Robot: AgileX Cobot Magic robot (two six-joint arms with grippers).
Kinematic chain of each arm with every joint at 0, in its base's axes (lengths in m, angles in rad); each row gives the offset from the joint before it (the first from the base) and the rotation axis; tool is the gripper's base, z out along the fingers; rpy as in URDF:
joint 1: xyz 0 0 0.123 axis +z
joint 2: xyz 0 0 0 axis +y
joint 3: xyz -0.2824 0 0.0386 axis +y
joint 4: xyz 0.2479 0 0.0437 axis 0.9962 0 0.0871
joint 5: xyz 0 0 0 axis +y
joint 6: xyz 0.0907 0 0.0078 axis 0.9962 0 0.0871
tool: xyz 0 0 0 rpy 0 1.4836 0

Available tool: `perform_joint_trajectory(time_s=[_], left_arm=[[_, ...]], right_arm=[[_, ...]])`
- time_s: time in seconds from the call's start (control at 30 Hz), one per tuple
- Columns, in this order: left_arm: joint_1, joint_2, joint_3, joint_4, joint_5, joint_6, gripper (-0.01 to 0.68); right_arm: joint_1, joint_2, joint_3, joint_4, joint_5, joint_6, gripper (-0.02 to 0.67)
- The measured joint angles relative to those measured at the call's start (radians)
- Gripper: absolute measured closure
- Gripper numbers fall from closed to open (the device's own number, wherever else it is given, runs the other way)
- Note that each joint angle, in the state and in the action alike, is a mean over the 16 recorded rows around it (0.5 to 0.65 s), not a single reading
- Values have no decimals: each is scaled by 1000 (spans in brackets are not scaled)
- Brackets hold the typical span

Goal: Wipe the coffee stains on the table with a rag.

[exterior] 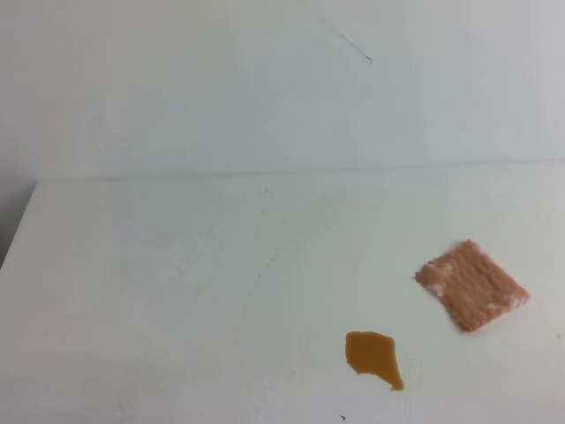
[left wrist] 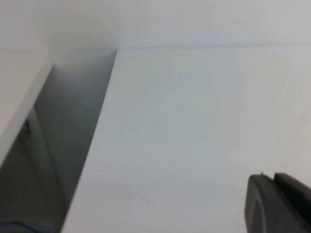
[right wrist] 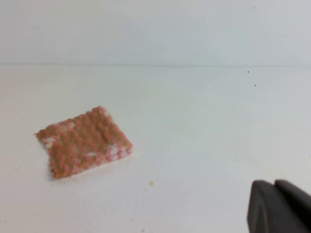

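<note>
Only a dark corner of each tool, left tool [left wrist: 279, 204] and right tool [right wrist: 279, 206], shows, so I cannot tell their jaw state. The rag [exterior: 472, 285] lies flat on the counter [exterior: 177, 291], near the coffee stain [exterior: 373, 356], apparently not touching.

- There are no words, numbers, labels or signs to read in any of the views.
- The table [exterior: 159, 291] is plain white with nothing written on it.
- The rag [exterior: 472, 284] has no tag or print that shows.
- The dark gripper parts in the wrist views have no marks to read.
</note>
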Motion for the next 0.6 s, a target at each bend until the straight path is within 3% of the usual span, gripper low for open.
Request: perform_joint_trajectory(time_s=[0.33, 0.6], left_arm=[[0, 0, 0, -16, 3, -159, 675], [0, 0, 0, -17, 5, -170, 675]], right_arm=[[0, 2, -2, 0, 1, 0, 653], [0, 2, -2, 0, 1, 0, 653]])
